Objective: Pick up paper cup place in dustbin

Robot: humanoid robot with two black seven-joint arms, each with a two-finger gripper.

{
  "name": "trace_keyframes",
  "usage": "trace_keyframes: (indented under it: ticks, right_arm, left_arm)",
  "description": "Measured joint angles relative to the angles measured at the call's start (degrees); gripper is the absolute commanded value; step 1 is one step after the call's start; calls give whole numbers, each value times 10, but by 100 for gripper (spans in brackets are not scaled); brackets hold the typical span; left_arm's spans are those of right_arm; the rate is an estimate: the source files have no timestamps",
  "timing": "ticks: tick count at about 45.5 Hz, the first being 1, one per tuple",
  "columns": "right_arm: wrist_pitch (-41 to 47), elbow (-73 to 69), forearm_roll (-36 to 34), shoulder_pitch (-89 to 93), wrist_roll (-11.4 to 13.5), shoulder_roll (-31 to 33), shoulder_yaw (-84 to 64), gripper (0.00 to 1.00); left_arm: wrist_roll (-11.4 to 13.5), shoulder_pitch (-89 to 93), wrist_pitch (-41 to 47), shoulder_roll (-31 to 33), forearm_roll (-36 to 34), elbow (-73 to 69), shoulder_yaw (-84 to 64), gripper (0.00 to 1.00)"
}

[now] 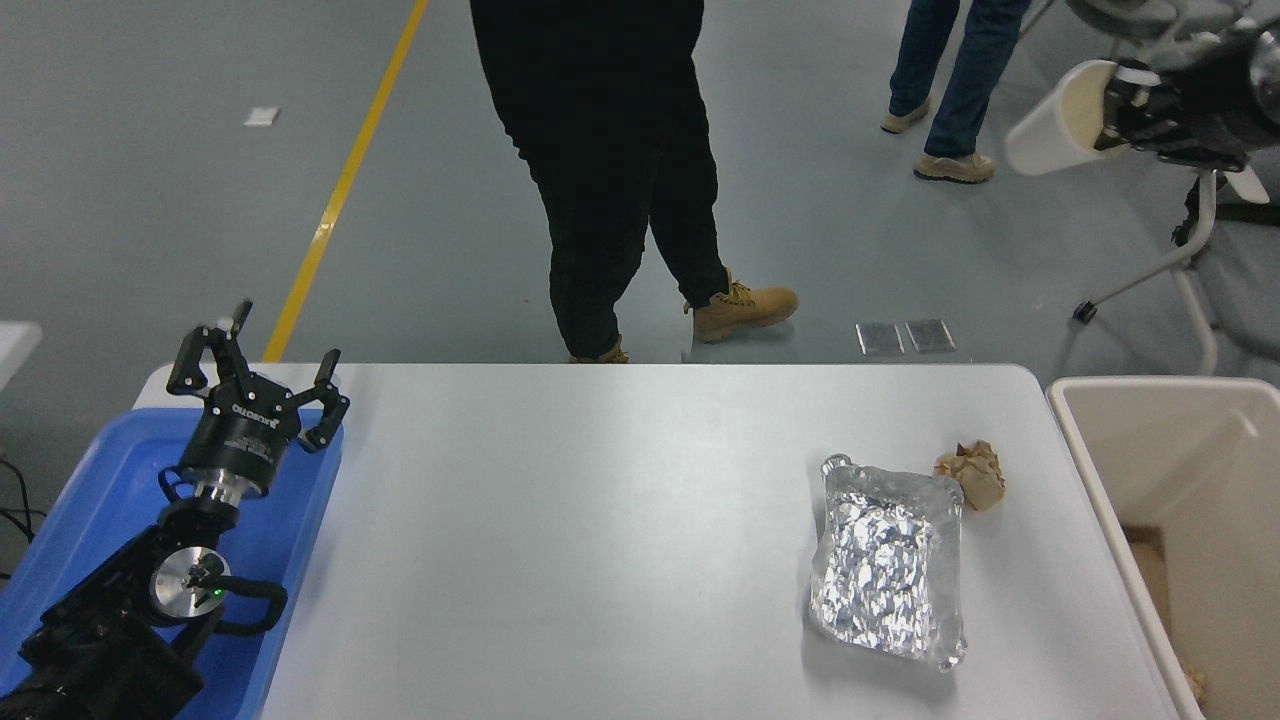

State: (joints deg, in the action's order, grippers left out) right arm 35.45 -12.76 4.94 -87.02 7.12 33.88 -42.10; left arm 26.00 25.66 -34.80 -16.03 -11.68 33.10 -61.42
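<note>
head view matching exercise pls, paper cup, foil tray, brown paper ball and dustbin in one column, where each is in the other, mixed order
Things:
1. paper cup
2. foil tray
3. brown paper ball
4. dustbin

Places:
A. beside the table's right edge, off the table
B. held in the air at the upper right by the right gripper
C. on the table, right part, nearest the camera
D. on the table, at the foil tray's far right corner

Pairs: 1-B, 2-C, 3-D, 4-A

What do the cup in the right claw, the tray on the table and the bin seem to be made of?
The paper cup looks like matte white paper with a cream inside. The tray looks like thin aluminium foil: silver, shiny, heavily crinkled. The dustbin is probably plastic: smooth cream-beige walls and a rounded rim.
</note>
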Motion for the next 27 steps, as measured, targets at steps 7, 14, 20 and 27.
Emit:
trace_keyframes:
  ticks: [7,14,20,27]
  right_arm:
    - [-29,92,-26,92,1,11,26,0]
    - [-84,162,-42,186,2,21,66,0]
    - [-141,196,-54,264,3,24,111,0]
    - [-192,215,-73,349,3,16,161,0]
  left_arm:
    - [0,0,0,0,0,0,0,98]
    - [0,0,0,0,0,0,0,98]
    - [0,0,0,0,0,0,0,98]
    - [0,0,0,0,0,0,0,98]
